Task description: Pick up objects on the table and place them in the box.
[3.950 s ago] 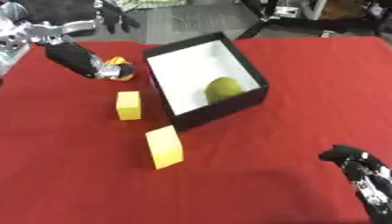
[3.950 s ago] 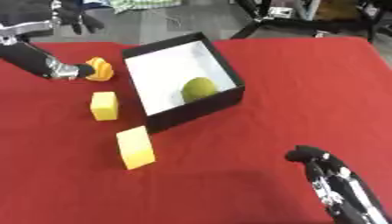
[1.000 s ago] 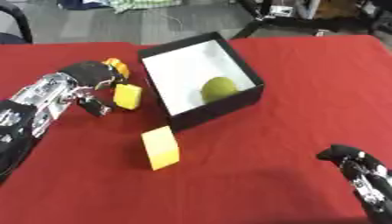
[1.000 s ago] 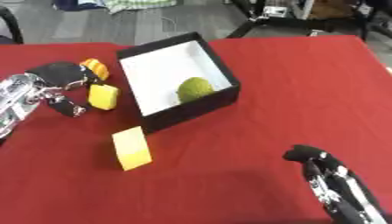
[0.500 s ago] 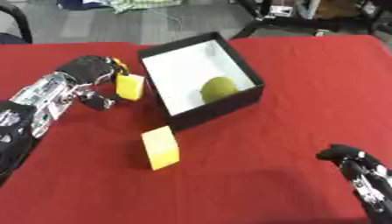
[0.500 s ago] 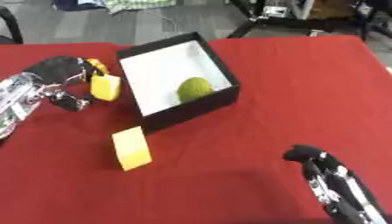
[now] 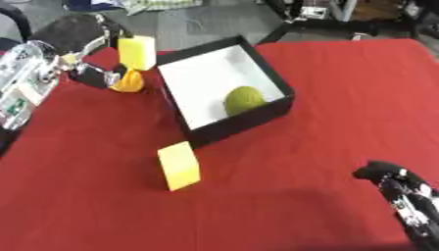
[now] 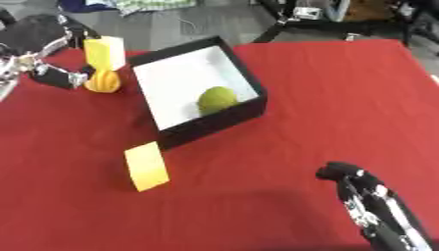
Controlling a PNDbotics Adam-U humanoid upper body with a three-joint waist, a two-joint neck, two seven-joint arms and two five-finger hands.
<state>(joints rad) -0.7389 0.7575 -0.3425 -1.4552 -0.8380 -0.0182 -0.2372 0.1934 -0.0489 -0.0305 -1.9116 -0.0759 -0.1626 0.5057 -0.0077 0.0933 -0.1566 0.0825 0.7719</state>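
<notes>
Since half a second ago the left hand [image 7: 82,37] has lifted the small yellow foam block [image 7: 137,52], pinched in its fingers, to just left of the black white-lined box [image 7: 257,120]; it should clear the near wall before letting go. Inside lies a green ball [image 7: 243,99], while the larger yellow block [image 7: 179,165] and an orange object [image 7: 130,83] wait on the red cloth; I cannot tell how the right hand's [image 7: 386,175] fingers stand.
</notes>
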